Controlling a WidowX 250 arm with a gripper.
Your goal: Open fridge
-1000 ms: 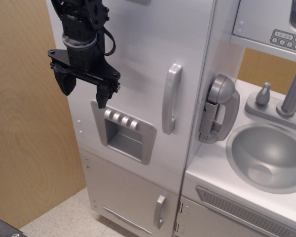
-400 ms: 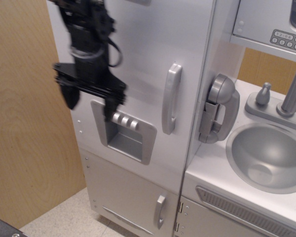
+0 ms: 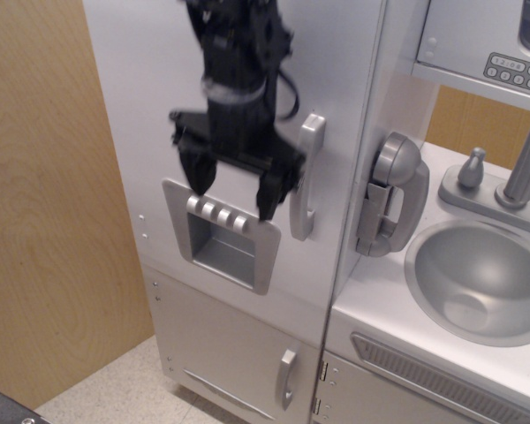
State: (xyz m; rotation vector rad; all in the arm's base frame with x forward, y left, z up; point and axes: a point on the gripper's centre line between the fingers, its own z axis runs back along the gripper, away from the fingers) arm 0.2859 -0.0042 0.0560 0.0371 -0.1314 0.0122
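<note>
The fridge is standing at the left of the toy kitchen, hard against a wooden wall, and its big door is sitting shut. The black gripper is hanging in front of that door, blurred, with its two fingers spread wide and nothing between them. The fingers are pointing down. The left finger is showing just above the four buttons of the grey dispenser. The right finger is sitting just left of the handle; whether it is touching the handle I cannot tell. The arm is rising out of the top of the view with a dark cable looping at its right side.

Below the big door, the lower door is also sitting closed, its short handle near the bottom. To the right of the fridge a grey phone is hanging on the side panel, and beyond it the sink and faucet are lying on the counter. A microwave is showing at the top right.
</note>
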